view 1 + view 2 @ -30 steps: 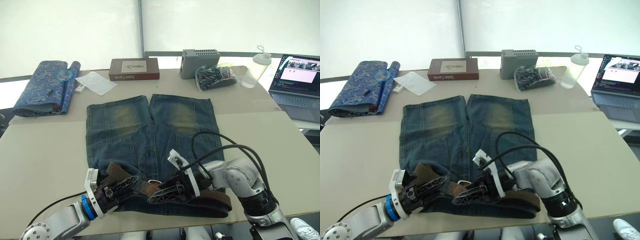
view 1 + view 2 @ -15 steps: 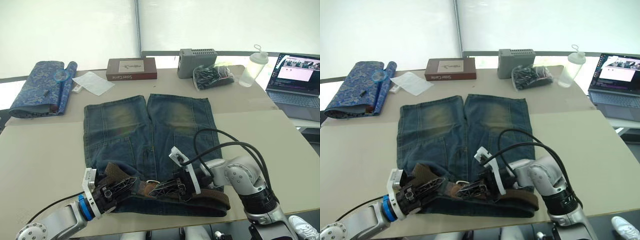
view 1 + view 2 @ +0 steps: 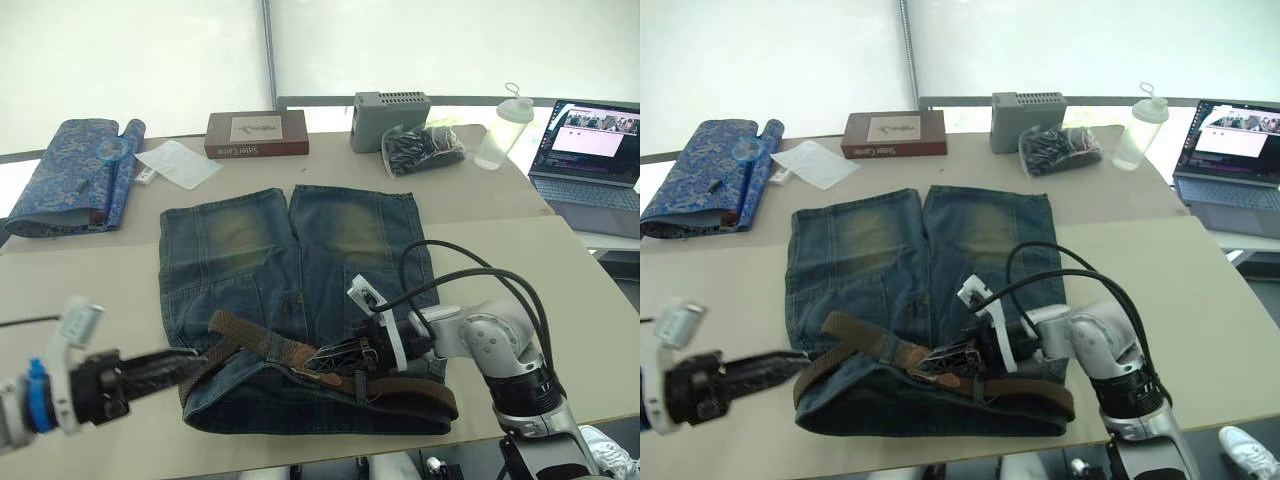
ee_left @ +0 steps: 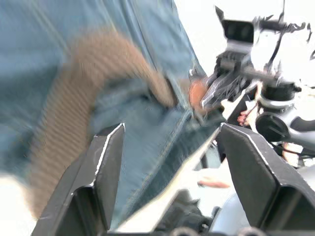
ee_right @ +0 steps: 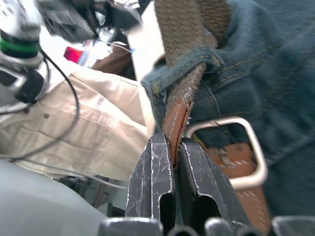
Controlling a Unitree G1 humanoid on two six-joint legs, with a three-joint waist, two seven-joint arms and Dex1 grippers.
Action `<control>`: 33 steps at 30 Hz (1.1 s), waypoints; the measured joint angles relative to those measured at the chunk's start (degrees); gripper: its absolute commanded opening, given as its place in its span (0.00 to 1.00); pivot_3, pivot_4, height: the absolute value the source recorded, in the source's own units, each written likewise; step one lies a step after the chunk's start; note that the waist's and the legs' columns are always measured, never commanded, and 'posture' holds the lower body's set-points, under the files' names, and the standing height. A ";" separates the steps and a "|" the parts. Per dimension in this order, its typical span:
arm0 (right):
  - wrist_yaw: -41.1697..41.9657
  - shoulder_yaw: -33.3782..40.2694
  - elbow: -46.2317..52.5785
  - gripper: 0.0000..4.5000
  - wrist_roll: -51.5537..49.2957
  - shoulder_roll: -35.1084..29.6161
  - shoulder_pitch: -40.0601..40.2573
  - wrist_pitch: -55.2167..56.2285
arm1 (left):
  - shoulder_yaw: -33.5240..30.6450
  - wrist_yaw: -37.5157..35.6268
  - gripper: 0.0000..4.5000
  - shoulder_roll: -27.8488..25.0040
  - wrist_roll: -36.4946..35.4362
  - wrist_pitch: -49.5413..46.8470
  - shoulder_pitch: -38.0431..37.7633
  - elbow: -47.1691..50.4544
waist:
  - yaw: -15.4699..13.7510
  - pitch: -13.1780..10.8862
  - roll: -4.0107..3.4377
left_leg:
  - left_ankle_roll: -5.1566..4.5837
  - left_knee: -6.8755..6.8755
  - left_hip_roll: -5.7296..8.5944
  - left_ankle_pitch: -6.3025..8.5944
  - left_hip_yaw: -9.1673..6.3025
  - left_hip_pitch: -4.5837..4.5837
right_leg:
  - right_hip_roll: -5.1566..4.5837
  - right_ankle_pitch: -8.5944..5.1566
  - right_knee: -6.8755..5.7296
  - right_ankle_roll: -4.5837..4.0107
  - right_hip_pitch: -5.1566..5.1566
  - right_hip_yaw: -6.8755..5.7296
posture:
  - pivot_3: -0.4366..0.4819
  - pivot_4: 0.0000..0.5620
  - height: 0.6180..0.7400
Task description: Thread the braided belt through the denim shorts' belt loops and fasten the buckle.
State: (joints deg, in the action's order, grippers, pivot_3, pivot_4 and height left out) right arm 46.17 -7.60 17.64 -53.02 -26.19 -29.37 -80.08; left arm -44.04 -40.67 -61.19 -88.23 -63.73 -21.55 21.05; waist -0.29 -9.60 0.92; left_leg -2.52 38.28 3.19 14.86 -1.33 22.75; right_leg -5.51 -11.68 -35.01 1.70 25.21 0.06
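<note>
The denim shorts (image 3: 250, 240) lie flat on the table, waistband toward me. The braided belt (image 3: 240, 332) runs along the waistband, humped up at its left part. My right gripper (image 5: 173, 147) is shut on the belt's leather tip, just below a belt loop (image 5: 192, 61) that the strap passes under. The silver buckle (image 5: 220, 121) lies right beside those fingers. In the head view this gripper (image 3: 322, 360) sits at the waistband's middle. My left gripper (image 3: 185, 360) is open, off the shorts' left edge, nothing between its fingers (image 4: 106, 162).
At the table's far side are a rolled blue patterned cloth (image 3: 75, 175), a white paper (image 3: 178, 163), a brown box (image 3: 257, 133), a grey box (image 3: 390, 107), a black bag (image 3: 425, 147) and a bottle (image 3: 502, 127). A laptop (image 3: 590, 150) stands at the right.
My left gripper has let go of the belt, opened wide and pulled back to the left. My right gripper has shut on the belt's tip near the buckle. The belt's left part now lies loose.
</note>
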 measured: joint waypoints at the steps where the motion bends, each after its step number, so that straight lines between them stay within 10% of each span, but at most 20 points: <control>1: -0.04 0.88 0.44 0.00 -0.21 -1.00 -0.05 -0.12 | 0.11 -0.82 0.57 -0.02 1.46 0.44 1.45 -1.77 | 0.06 0.00 0.01 | -0.01 0.00 -0.02 0.00 0.00 0.02 | -0.01 0.02 0.02 0.03 0.01 0.00 | 0.48 0.27 1.00; 7: -0.14 3.93 6.34 0.00 -3.48 -7.67 1.09 -1.43 | 11.44 2.66 0.02 4.22 17.79 8.78 15.76 -8.50 | -0.29 -0.01 0.04 | -0.06 -0.09 0.01 0.03 -0.05 0.10 | -0.37 0.06 0.02 0.07 0.06 0.04 | 0.48 0.27 1.00; 20: -3.92 0.97 10.10 0.00 -4.07 -6.93 1.54 -1.06 | 28.63 7.18 0.02 12.60 36.98 14.19 21.26 -3.62 | 0.32 0.04 0.36 | 0.02 -0.08 0.09 -0.07 0.01 0.77 | -0.47 0.16 -0.18 0.13 0.87 0.51 | 0.48 0.27 1.00; 33: -2.83 2.10 11.75 0.00 -4.18 -14.52 3.66 0.48 | 46.67 2.43 0.02 11.49 72.32 47.75 36.70 -35.58 | -0.36 0.48 -0.31 | -0.06 -0.10 -0.22 -0.16 0.04 -0.91 | -0.48 -0.03 -0.04 0.59 -0.99 -0.12 | 0.48 0.27 1.00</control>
State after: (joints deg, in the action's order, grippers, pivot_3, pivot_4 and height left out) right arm 43.35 -5.51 29.38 -57.20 -40.72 -25.71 -79.60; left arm 2.63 -38.24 -49.70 -15.91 -15.98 15.15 -14.53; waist -0.65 -9.12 0.60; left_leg -2.58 38.18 2.97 14.70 -1.29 21.84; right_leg -6.00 -11.71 -35.05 2.29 24.22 -0.06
